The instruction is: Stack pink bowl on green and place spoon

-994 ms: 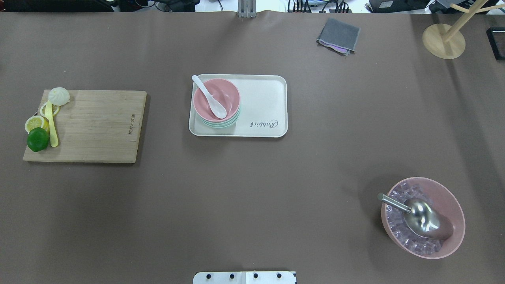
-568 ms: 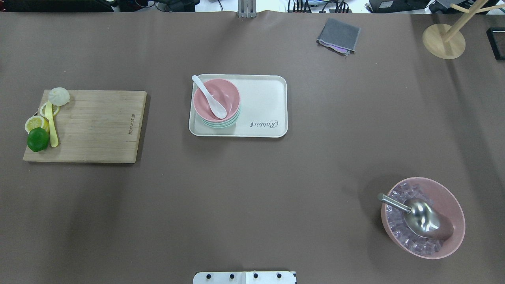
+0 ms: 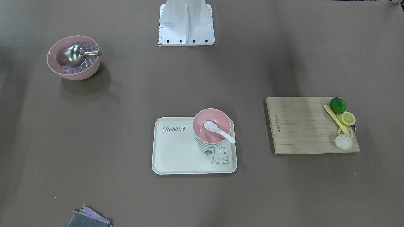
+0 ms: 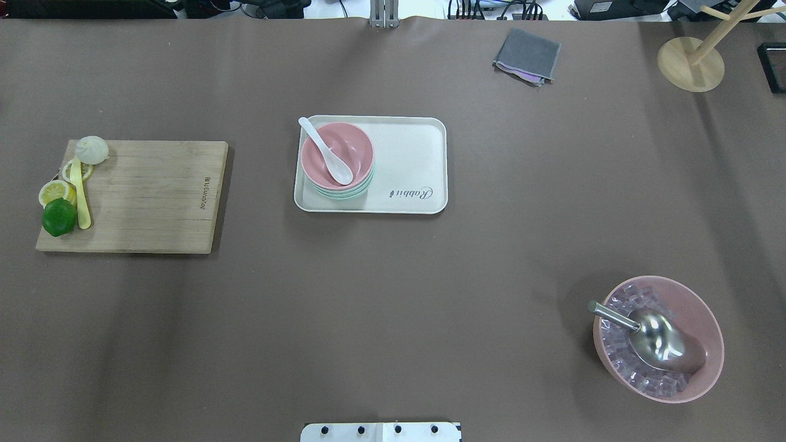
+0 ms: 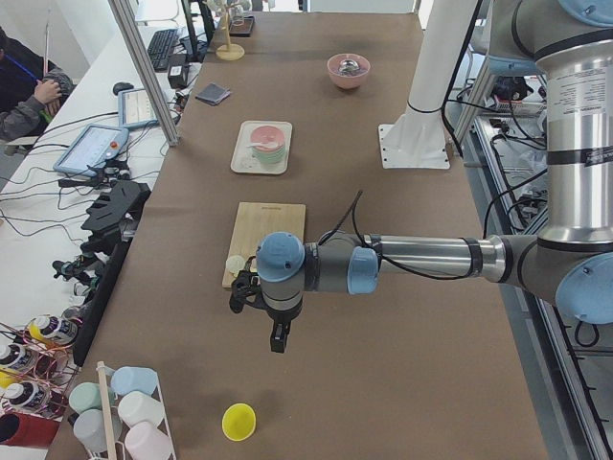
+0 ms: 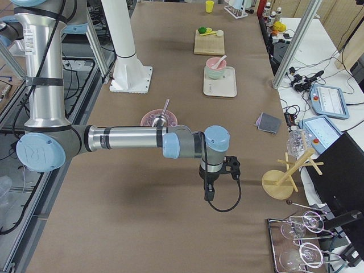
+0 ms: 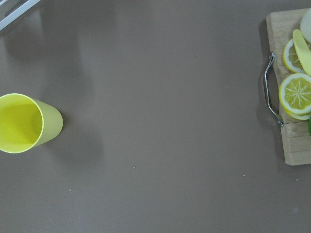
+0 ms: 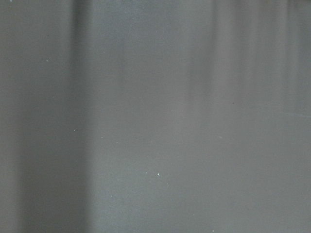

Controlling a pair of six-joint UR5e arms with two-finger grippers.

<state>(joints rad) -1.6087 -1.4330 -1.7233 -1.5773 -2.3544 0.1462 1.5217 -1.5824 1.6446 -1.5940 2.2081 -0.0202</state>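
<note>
The pink bowl (image 4: 351, 146) sits nested on top of the mint-green bowls (image 4: 344, 193) at the left end of the cream tray (image 4: 411, 159). The white spoon (image 4: 325, 150) lies in the pink bowl, scoop inside and handle over the rim; the front-facing view shows the same (image 3: 219, 130). My left gripper (image 5: 277, 343) shows only in the exterior left view, beyond the cutting board's end, far from the tray. My right gripper (image 6: 209, 196) shows only in the exterior right view, also far from the tray. I cannot tell whether either is open or shut.
A wooden cutting board (image 4: 147, 196) with a lime, lemon slices, a bun and a yellow utensil lies left. A pink bowl of ice with a steel scoop (image 4: 657, 337) stands front right. A grey cloth (image 4: 527, 55) and wooden stand (image 4: 691, 61) lie far right. A yellow cup (image 7: 22, 124) stands under my left wrist.
</note>
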